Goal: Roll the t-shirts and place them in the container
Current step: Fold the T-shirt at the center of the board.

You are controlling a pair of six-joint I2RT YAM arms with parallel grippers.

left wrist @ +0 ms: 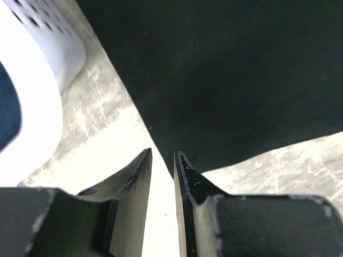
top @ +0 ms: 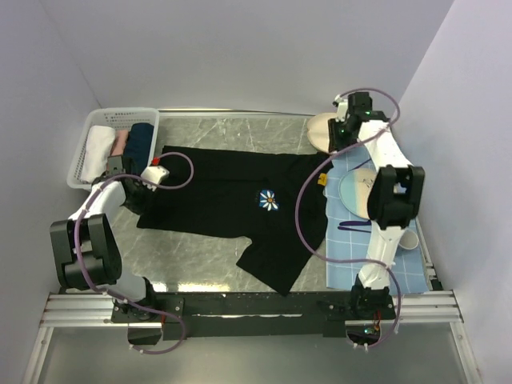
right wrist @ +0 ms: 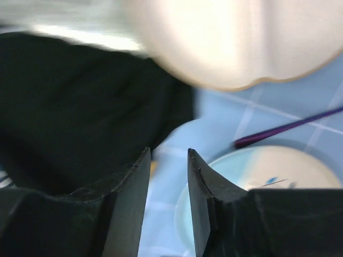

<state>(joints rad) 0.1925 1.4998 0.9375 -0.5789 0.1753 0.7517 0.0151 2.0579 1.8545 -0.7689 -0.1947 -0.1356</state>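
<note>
— Left gripper [left wrist: 163, 160] sits slightly parted and empty at the left edge of the black t-shirt [left wrist: 225, 80], beside the basket [left wrist: 59, 48]. Why?
— Probably to pinch that edge. The shirt lies flat on the table [left wrist: 107, 123]. Right gripper [right wrist: 167, 166], also parted and empty, hovers over the gridded mat [right wrist: 225, 118] by the shirt's far edge.

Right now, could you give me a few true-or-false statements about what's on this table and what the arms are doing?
1. The black t-shirt lies spread out on the table. True.
2. The white basket is empty. False: it holds a white roll, a pink roll and a navy roll of cloth.
3. The left fingers clamp the black t-shirt. False: they stand slightly apart at its edge, with nothing between them.
4. The flower print faces up. True.
</note>
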